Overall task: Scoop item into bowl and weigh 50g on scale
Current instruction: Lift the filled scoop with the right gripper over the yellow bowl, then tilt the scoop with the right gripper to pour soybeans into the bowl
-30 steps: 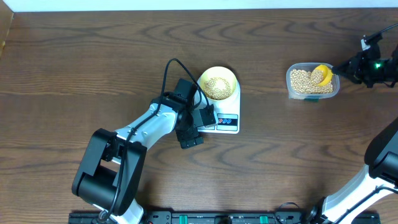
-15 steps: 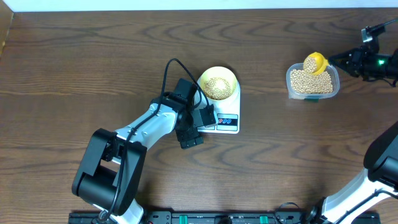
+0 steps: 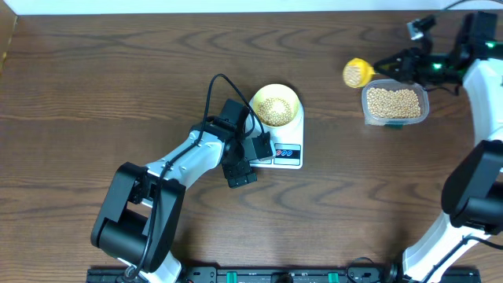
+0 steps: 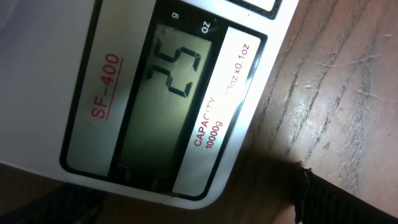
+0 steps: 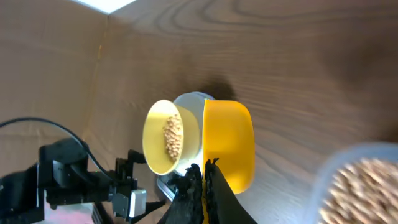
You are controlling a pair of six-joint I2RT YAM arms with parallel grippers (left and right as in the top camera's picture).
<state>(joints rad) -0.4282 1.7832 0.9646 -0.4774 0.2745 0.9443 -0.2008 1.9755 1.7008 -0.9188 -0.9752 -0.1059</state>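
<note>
The white scale [image 4: 37, 93] fills the frame's left, its grey display [image 4: 168, 99] lit with two dark digits beside a red SF-400 label [image 4: 104, 87]; brown wooden table [image 4: 336, 93] runs down the right.

Small white rectangular plastic kitchen scale [image 3: 284, 155] is set near the middle of the brown wooden table [image 3: 94, 79]. Small round pale yellow bowl [image 3: 294, 101] is seated on its rear half, with small round tan beans [image 3: 274, 109] inside. Left gripper [image 3: 251, 161] is parked just beside the scale's front-left corner. Clear rectangular plastic tub [image 3: 365, 106], also holding beans, is placed well right of the scale. Bright yellow round plastic scoop [image 3: 357, 72] is held by right gripper [image 3: 393, 66] just beyond the tub's rear-left corner.
</note>
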